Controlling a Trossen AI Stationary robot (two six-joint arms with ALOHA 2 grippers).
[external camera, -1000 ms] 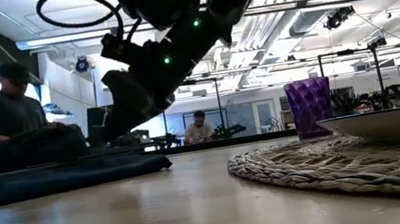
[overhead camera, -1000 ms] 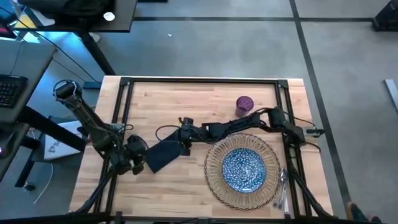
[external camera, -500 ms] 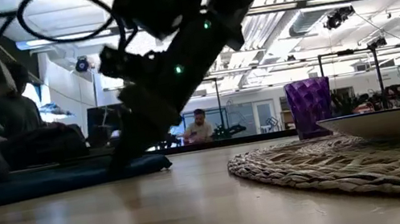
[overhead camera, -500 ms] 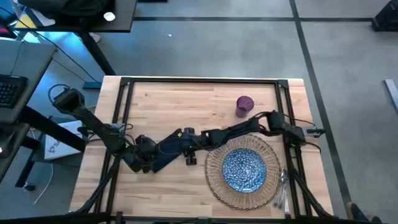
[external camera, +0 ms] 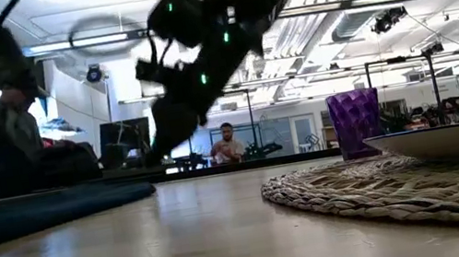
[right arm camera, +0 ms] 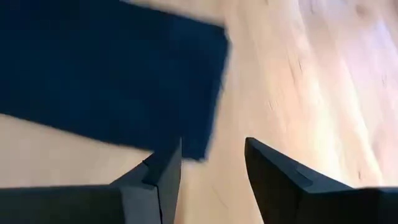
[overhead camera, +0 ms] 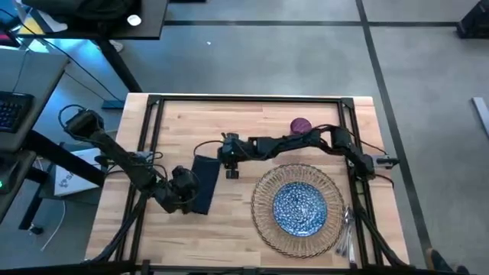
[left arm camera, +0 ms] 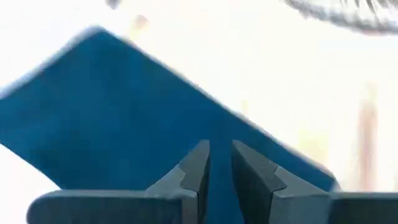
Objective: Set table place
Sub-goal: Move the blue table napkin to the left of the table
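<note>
Navy cloth is the story here: the dark folded rectangular napkin (overhead camera: 202, 183) lies flat on the light wood-strip desk (overhead camera: 229, 122), well to the left of the round woven wicker mat (overhead camera: 263, 221) that carries the blue-white speckled plate (overhead camera: 299, 208). From above, the napkin's long axis runs roughly toward and away from the desk's far edge, parallel to the mat's left side but apart from it. The left tool (overhead camera: 183, 191) sits right on the napkin's left edge, clearly the nearer one; the right tool (overhead camera: 228, 153) hangs just off the cloth's far-right corner. The small purple faceted cup (overhead camera: 299, 125) stands beyond the mat, and the silver cutlery (overhead camera: 348, 229) lies at the mat's right rim.

Down at desk level, the napkin (external camera: 47, 213) shows as a flat dark slab well left of the mat (external camera: 389, 190), with the cup (external camera: 356, 124) behind it; people sit far off in the room.

Left wrist view: the left tool (left arm camera: 221, 163) has its fingers nearly together, a thin gap only, nothing visibly pinched, the napkin (left arm camera: 112, 118) spread beneath.

Right wrist view: the right tool (right arm camera: 212, 162) stands parted and empty, the napkin's (right arm camera: 106, 81) corner just ahead of one finger.

My call: the cloth only needs squaring up where it lies, and the left arm is best placed.
</note>
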